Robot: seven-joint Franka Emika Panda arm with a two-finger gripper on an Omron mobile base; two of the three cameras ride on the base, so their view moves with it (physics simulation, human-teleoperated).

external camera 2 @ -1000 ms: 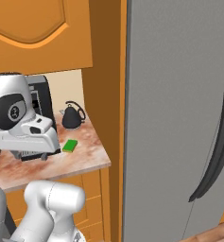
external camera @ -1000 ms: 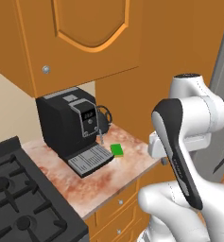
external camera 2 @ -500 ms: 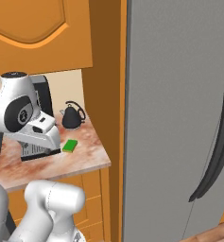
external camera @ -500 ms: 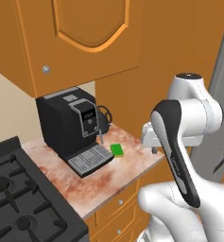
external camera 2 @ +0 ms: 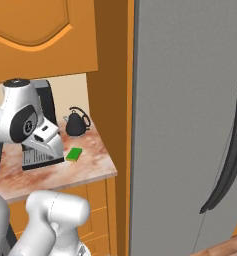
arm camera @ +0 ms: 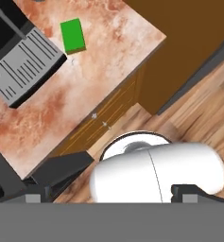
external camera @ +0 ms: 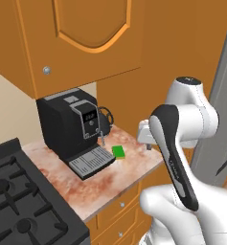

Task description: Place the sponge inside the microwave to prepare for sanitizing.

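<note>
The sponge (external camera: 119, 152) (external camera 2: 74, 154) (arm camera: 73, 36) lies flat on the marbled counter (external camera: 110, 179) (external camera 2: 85, 167) (arm camera: 108, 61), just beside the coffee machine (external camera: 69, 127) drip tray (arm camera: 23, 68), towards the counter's end by the tall wooden panel. A black kettle (external camera 2: 76, 123) stands at the back corner. The gripper (external camera: 146, 139) hangs above the front edge, its fingers spread wide, holding nothing.

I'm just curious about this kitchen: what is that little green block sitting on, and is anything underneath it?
The sponge lies flat on the marbled counter, beside the coffee machine's drip tray. Below the counter are wooden drawers. Whatever lies directly beneath the sponge is covered by it.
</note>
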